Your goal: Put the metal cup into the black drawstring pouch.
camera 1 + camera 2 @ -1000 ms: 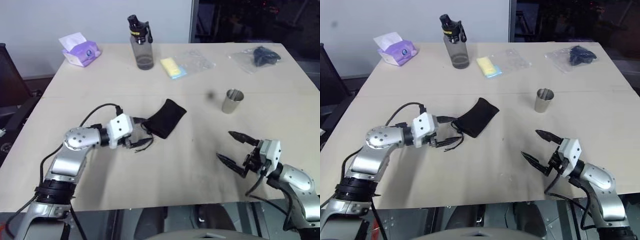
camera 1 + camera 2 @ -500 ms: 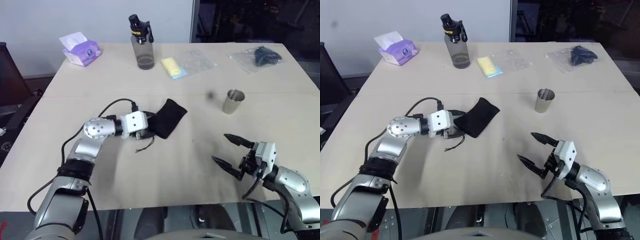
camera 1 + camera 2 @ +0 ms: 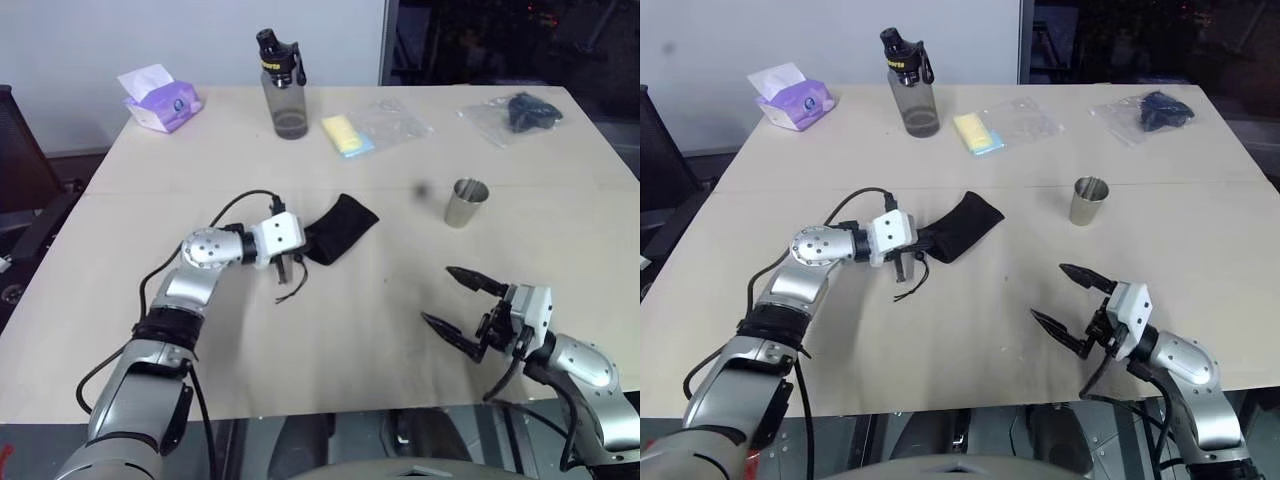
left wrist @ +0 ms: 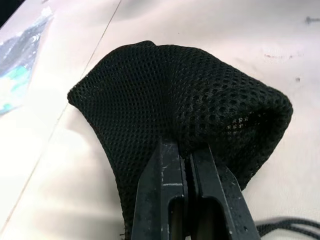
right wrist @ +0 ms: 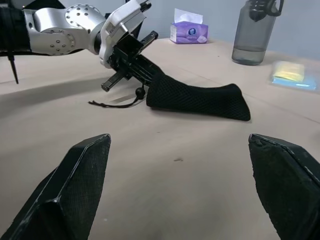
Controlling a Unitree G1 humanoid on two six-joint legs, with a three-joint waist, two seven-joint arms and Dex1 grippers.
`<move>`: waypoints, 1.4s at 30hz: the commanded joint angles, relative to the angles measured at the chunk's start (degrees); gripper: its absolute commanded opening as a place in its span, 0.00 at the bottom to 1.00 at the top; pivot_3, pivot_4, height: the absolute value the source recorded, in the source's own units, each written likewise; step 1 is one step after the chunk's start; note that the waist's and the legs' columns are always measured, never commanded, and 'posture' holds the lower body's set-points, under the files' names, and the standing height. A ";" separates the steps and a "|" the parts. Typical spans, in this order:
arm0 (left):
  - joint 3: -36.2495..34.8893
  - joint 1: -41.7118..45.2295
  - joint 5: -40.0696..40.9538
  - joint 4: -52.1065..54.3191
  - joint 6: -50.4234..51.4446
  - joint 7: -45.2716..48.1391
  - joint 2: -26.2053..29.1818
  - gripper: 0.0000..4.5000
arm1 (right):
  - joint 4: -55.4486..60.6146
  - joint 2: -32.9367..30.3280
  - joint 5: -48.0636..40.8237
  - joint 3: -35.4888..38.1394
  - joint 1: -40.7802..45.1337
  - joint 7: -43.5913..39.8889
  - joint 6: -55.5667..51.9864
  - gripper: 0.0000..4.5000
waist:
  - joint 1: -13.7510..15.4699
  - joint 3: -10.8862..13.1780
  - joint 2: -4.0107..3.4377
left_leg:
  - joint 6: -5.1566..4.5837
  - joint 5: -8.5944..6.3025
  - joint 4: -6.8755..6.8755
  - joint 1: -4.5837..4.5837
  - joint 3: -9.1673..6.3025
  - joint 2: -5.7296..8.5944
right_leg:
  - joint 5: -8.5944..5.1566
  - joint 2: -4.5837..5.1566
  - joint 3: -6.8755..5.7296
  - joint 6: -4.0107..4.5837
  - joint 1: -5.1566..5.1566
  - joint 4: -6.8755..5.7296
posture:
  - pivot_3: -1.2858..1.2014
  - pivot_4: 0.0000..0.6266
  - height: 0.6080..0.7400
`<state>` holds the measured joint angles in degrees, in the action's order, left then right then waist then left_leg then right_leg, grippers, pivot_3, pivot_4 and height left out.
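Since the earlier frame, the left gripper (image 4: 186, 160) is clamping shut on the black drawstring pouch (image 3: 340, 227) mouth. Right gripper (image 3: 462, 300) is idling wide open, empty. Metal cup (image 3: 465, 202) is standing at its 12 o'clock.

Setting: robot test room or lab, indoors.
Work surface: wide pale wooden bench (image 3: 560, 230), made of two boards joined along a seam, bare metal frame underneath at the near edge.
Backdrop: plain light wall (image 3: 200, 40) behind the bench on the left, dark glazed section (image 3: 500, 40) on the right.
Staged items: tissue box (image 3: 160, 100), smoky water bottle (image 3: 284, 88), clear plastic bags (image 3: 385, 122), laid out well apart like trial props.
Equipment: exposed black cable (image 3: 235, 208) running along a metal robot arm over the bench.
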<state>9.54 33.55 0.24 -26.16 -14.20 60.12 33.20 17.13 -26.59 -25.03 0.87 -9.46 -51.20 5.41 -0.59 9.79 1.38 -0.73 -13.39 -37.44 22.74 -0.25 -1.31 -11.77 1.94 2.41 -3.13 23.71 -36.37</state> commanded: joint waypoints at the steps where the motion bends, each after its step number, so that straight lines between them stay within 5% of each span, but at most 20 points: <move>1: -0.83 0.72 2.37 4.18 2.88 0.83 -0.30 0.01 | 1.14 -0.18 1.38 1.71 2.55 1.68 1.94 1.00 | -0.05 0.00 0.00 | 0.00 0.00 0.00 0.00 0.00 0.00 | 0.00 0.00 0.00 0.00 0.00 0.00 | 0.52 0.24 1.00; 9: -1.24 0.43 4.61 9.10 14.69 0.94 -0.97 0.01 | -0.36 0.03 10.48 2.69 11.77 10.97 2.44 1.00 | -0.10 0.00 0.00 | 0.00 0.00 -0.01 -0.01 -0.02 0.00 | 0.01 -0.02 0.00 -0.01 0.00 -0.03 | 0.52 0.24 1.00; 16: -1.49 3.40 4.84 15.03 30.53 -6.01 -4.14 0.01 | -3.53 -4.60 27.01 -0.72 24.43 19.76 -11.22 1.00 | -0.12 0.01 0.01 | 0.00 0.00 -0.03 0.03 -0.08 0.03 | 0.14 -0.02 -0.04 -0.03 0.02 -0.06 | 0.52 0.24 1.00; 27: -1.88 6.60 9.53 29.99 57.17 -14.35 -8.04 0.01 | -18.57 -9.19 35.04 -7.98 34.68 16.36 -15.50 1.00 | -0.26 0.03 0.02 | 0.00 0.01 0.04 0.08 -0.15 0.03 | 0.15 -0.04 -0.06 -0.03 0.06 -0.05 | 0.52 0.24 1.00; 30: -3.47 7.09 10.84 30.93 62.09 -17.22 -9.06 0.00 | -17.52 -9.84 34.76 -7.38 33.30 15.76 -16.16 0.76 | -0.27 0.03 0.02 | 0.00 0.01 0.03 0.12 -0.11 0.04 | 0.15 -0.02 -0.03 -0.04 0.08 -0.02 | 0.52 0.24 1.00; 37: -6.75 7.79 14.57 31.81 65.63 -21.63 -12.58 0.00 | -14.95 -10.48 34.42 -6.53 30.85 15.51 -17.22 0.01 | -0.27 0.04 0.02 | 0.00 0.01 0.00 0.08 -0.13 0.04 | 0.16 -0.02 -0.04 -0.04 0.08 -0.09 | 0.52 0.24 1.00; 40: -8.66 8.75 17.12 32.07 68.88 -23.80 -14.94 0.00 | -13.80 -9.89 33.47 -5.37 31.68 16.50 -15.64 0.01 | -0.26 0.04 0.02 | 0.01 0.01 -0.01 0.08 -0.12 0.05 | 0.16 -0.02 -0.02 -0.04 0.08 -0.09 | 0.52 0.24 1.00; 42: -8.95 9.35 18.39 32.15 70.57 -24.12 -15.41 0.00 | -9.49 -5.27 24.93 -3.02 32.16 14.87 -17.61 0.01 | -0.38 0.05 0.03 | 0.01 0.01 -0.01 0.08 -0.13 0.05 | 0.16 -0.02 -0.03 -0.05 0.08 -0.09 | 0.52 0.24 1.00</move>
<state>1.90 41.12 17.02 3.39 55.25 36.44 17.99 1.72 -34.07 5.87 -5.22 21.21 -35.81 -12.11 -0.97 9.83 1.41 -0.72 -13.38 -37.44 22.82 -0.39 -1.27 -11.61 1.90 2.39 -3.17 23.80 -36.47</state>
